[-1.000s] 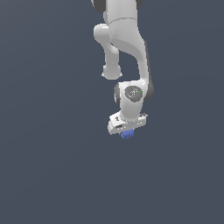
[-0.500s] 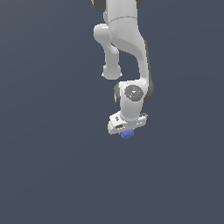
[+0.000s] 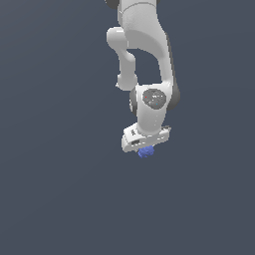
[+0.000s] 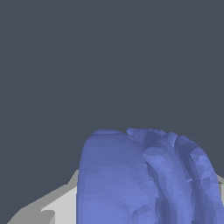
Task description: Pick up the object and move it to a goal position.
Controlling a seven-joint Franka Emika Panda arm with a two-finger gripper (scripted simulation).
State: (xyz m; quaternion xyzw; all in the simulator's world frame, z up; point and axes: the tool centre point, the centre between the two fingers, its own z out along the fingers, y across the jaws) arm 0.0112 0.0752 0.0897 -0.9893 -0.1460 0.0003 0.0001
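Nothing much is changing between the two earlier exterior frames, but by this one the arm is starting to move: its upper links and wrist are sitting higher in the picture and the hand is looking slightly larger, with the object moving along with it.

The object is sitting directly beneath the white hand, touching its underside, with only its lower part showing in the exterior view. In the wrist view the object (image 4: pixel 146 177) is filling the near field, pressed close to the camera, with pale grey end-effector parts showing on either side. The fingers themselves are hiding behind the blob and the hand, so their opening is not measurable; judged from the contact, they are closing on the object.

No goal marker is showing in either view, and no bench edge or shadow is confirming whether the object is lifted clear of the grey surface.

Risks, as judged:
- The ridged, lumpy surface is offering uneven contact; a fast transfer could be working the object loose.
- The grip appears to be taking the object high, leaving much of it hanging below, which is favouring rotation or slip.
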